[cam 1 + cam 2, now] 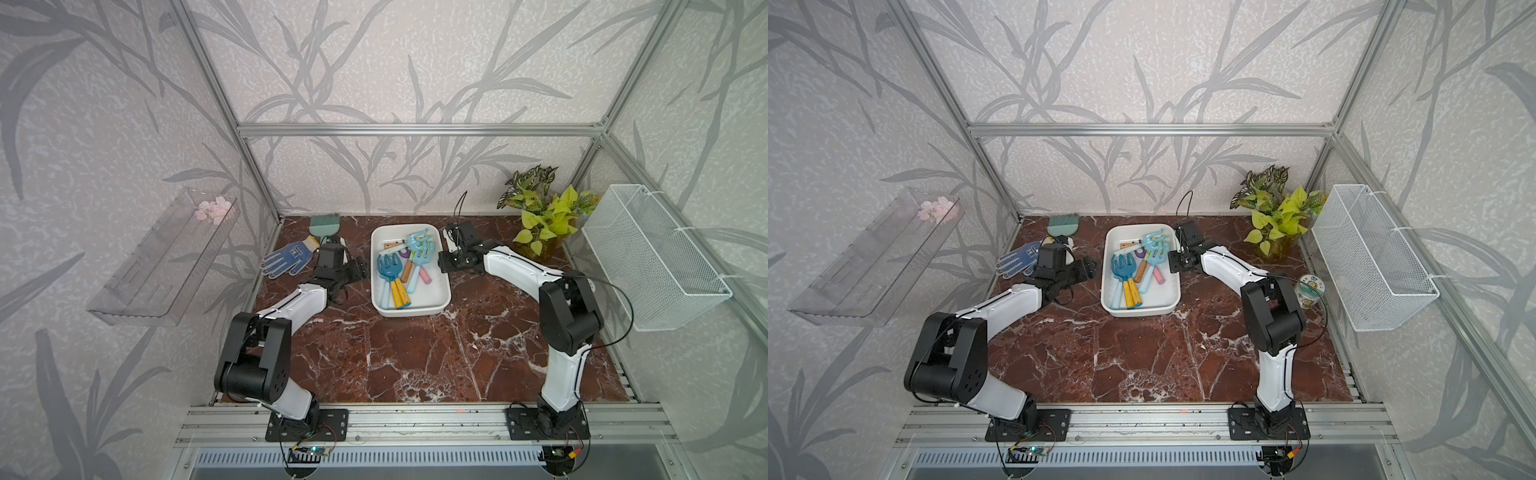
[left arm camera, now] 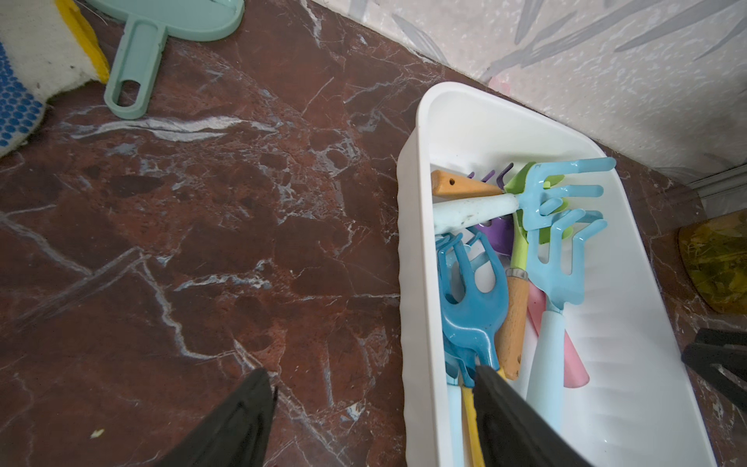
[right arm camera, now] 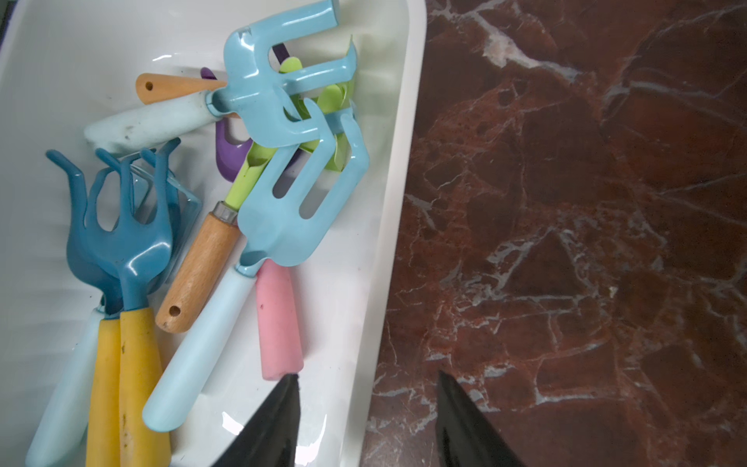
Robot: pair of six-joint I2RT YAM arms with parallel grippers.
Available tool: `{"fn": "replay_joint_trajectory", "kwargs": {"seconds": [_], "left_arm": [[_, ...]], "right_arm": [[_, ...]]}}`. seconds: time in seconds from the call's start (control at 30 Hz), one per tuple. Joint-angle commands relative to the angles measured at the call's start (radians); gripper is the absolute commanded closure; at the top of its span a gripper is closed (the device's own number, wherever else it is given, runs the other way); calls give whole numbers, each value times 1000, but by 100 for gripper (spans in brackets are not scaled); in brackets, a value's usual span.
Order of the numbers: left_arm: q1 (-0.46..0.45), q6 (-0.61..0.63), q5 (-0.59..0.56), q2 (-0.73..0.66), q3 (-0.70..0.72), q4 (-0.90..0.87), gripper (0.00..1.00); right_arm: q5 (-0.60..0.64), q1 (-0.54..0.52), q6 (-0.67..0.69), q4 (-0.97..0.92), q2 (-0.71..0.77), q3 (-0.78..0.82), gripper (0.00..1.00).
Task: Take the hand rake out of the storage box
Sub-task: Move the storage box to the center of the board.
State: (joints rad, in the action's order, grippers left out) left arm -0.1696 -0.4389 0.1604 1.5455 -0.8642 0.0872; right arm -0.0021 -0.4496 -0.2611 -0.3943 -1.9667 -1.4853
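Note:
The white storage box [image 1: 411,312] [image 1: 1138,312] stands at the back middle of the marble table. Several hand rakes lie in it: a light blue rake [image 3: 291,210] [image 1: 424,251] with a pale handle, a second light blue one [image 3: 258,101] lying crosswise, and dark blue rakes [image 3: 125,250] [image 2: 473,307] with yellow handles. My left gripper [image 2: 372,370] [image 1: 361,268] is open just left of the box, both fingers over the table. My right gripper [image 3: 368,374] [image 1: 441,259] is open astride the right wall [image 3: 404,161], holding nothing.
A blue-dotted glove [image 1: 286,257] and a teal brush [image 1: 324,224] lie left of the box. A potted plant [image 1: 544,216] stands at the back right, a cup [image 1: 1310,291] behind the right arm. A wire-mesh basket [image 1: 652,257] hangs on the right wall, a clear tray [image 1: 162,257] on the left.

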Motion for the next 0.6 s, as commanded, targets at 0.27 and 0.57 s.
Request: {"fn": "replay_joint_trajectory", "kwargs": {"seconds": [0.27, 0.57], "left_arm": [[-5, 20, -1, -22, 12, 31, 21], [-5, 21, -2, -28, 17, 36, 21]], "right_arm": [[31, -1, -33, -95, -105, -121, 62], [13, -1, -56, -75, -82, -68, 77]]}}
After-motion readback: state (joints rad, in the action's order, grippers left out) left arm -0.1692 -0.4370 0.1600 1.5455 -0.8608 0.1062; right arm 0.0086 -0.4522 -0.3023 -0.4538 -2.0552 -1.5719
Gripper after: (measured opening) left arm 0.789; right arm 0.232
